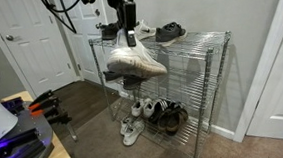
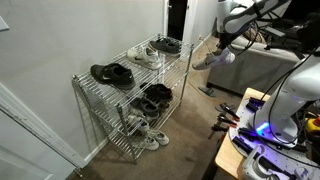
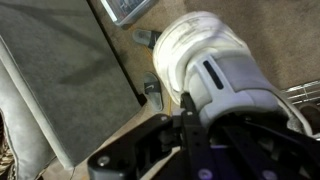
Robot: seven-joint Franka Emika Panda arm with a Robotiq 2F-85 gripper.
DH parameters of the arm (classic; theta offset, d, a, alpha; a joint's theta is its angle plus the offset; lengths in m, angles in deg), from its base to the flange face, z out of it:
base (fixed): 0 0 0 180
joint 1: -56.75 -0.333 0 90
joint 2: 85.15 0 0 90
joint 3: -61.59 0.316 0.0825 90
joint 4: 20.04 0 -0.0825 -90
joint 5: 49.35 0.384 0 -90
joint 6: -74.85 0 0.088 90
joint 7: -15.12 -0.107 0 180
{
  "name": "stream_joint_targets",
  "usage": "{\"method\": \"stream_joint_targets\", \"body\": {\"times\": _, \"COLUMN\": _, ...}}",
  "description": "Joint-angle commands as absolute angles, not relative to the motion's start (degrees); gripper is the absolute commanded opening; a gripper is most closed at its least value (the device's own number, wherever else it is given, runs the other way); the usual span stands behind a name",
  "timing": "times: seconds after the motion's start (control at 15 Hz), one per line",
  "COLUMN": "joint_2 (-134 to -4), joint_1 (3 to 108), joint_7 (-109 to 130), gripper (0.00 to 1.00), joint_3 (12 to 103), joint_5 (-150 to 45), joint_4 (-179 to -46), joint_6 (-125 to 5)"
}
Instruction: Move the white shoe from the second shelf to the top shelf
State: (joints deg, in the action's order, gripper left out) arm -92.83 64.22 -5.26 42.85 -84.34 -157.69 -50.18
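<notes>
One white low-top sneaker with a thick pale sole (image 1: 136, 61) hangs in front of the chrome wire rack (image 1: 210, 84). The black gripper (image 1: 128, 36) is clamped on its collar, probably holding it outward to clear the uppermost wire-grid tier (image 1: 194, 38).

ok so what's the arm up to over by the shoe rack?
The gripper is shut on the white shoe and holds it in the air just outside the rack. The shoe is off the second shelf and not yet on the top shelf. The top shelf carries other shoes: a black pair, small white sneakers and another dark pair. The wrist view shows the shoe hanging above the carpet.
</notes>
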Motion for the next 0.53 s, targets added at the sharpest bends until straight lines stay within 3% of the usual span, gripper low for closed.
{"method": "stream_joint_targets", "body": {"times": 0.0, "joint_2": -100.3, "joint_1": 67.0, "joint_7": -6.3, "gripper": 0.04, "joint_3": 47.2, "joint_5": -81.7, "joint_4": -158.0, "joint_6": -47.2}}
{"method": "stream_joint_targets", "body": {"times": 0.47, "joint_2": -106.5, "joint_1": 68.5, "joint_7": -6.7, "gripper": 0.04, "joint_3": 50.7, "joint_5": -70.9, "joint_4": -158.7, "joint_6": -52.8}}
